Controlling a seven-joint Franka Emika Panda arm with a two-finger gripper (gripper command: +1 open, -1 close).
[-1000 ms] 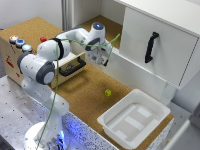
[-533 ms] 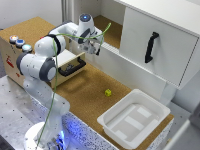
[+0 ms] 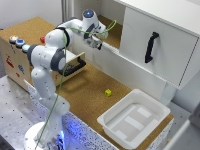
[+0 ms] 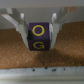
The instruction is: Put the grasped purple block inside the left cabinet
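End effector (image 4: 39, 36) clenching purple block (image 4: 39, 37) between fingers, hovering over left cabinet (image 3: 116, 36) cork floor. Risking block tumbling or rolling out if releasing too high or near front edge.

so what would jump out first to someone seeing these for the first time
The white arm reaching its gripper into the left cabinet, at the exterior view's top. In the wrist view, the purple block clamped between the fingers, above the cork floor. A tiny yellow cube beside the white tray.
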